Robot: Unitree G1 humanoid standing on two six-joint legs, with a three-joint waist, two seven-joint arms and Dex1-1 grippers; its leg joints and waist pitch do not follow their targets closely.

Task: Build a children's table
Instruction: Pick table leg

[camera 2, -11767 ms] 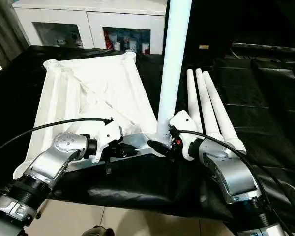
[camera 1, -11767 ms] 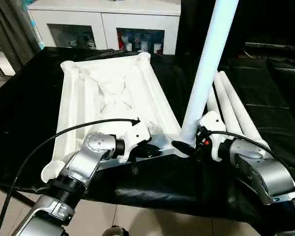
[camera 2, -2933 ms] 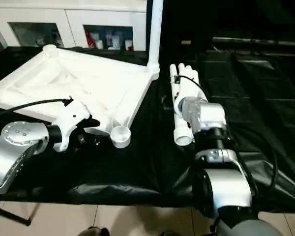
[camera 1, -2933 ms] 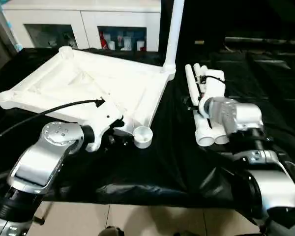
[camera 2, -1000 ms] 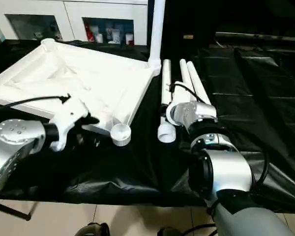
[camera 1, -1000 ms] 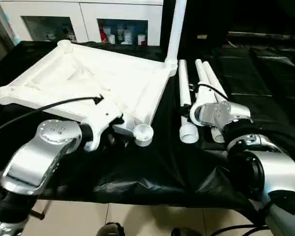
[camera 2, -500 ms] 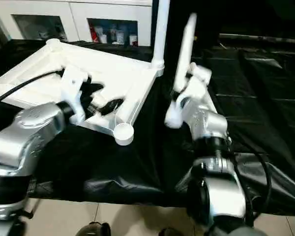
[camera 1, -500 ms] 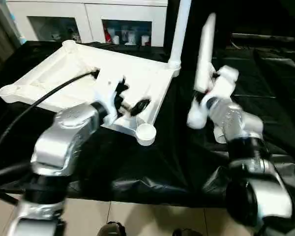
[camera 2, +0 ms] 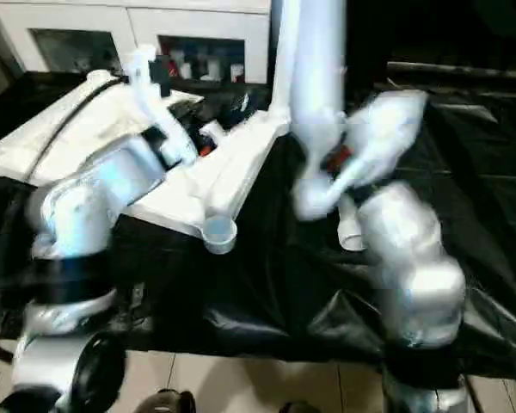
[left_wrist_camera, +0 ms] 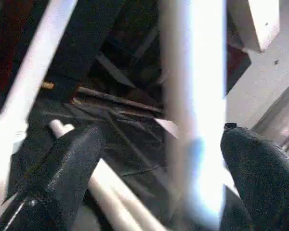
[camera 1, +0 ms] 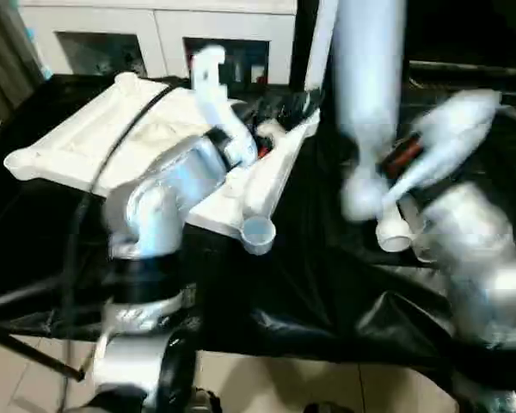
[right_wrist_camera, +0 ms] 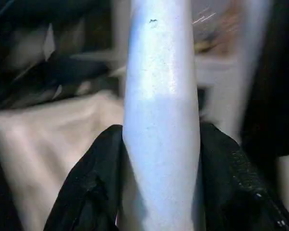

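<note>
Head views: the top [camera 1: 112,146] lay underside-up on the bench [camera 1: 327,275], one leg [camera 1: 325,34] already fitted. Right wrist: the right end effector [right_wrist_camera: 161,168] clamped a second leg [right_wrist_camera: 161,96]. Left wrist: the left end effector [left_wrist_camera: 154,163] gaped wide; two legs [left_wrist_camera: 111,192] awaited fitting.

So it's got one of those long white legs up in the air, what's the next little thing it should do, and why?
Probably carry the leg, clamped in the right gripper, over to the left gripper and let that one close on it. One leg already stands at the far corner, and the left gripper is open.
</note>
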